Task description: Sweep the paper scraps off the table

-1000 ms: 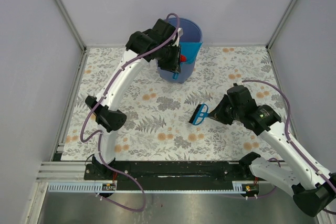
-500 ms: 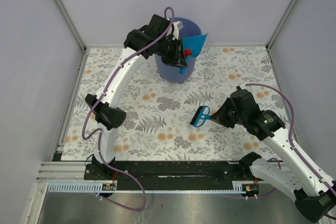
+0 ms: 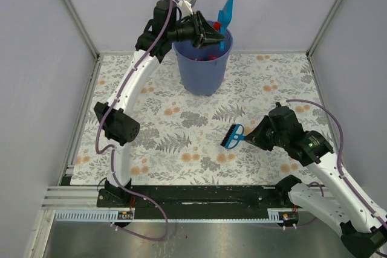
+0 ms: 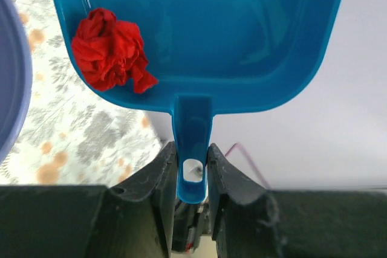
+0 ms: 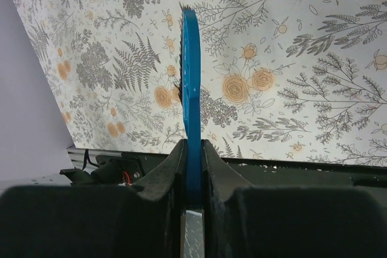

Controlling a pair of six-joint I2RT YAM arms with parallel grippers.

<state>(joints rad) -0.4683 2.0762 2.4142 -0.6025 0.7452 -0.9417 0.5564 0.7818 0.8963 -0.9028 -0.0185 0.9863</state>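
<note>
Top view: the left gripper (image 3: 211,33) pinched the handle of a blue dustpan (image 3: 227,7). The pan stood almost on end beyond the fingertips, above the far rim of the blue bin (image 3: 203,67). From that height a tip to either side could probably have dropped the load past the rim. The right gripper (image 3: 248,136) was closed on a blue hand brush (image 3: 230,135), its bristles ahead of the jaws and low over the table (image 3: 151,95).

Left wrist: the jaws were pressed on the thin handle. One of the paper scraps (image 4: 112,52), a crumpled red wad, sat ahead and to their left in the pan's rear corner. It might have clung there, or the pan might have swivelled in so narrow a hold.

Right wrist: the jaws were clamped on the brush, seen edge-on. A low swing could have dragged it across the print.

The surface was a white sheet printed with grey ferns and orange flowers. Pale walls and metal posts closed it in, with a black slotted rail (image 3: 199,194) at the near edge.
</note>
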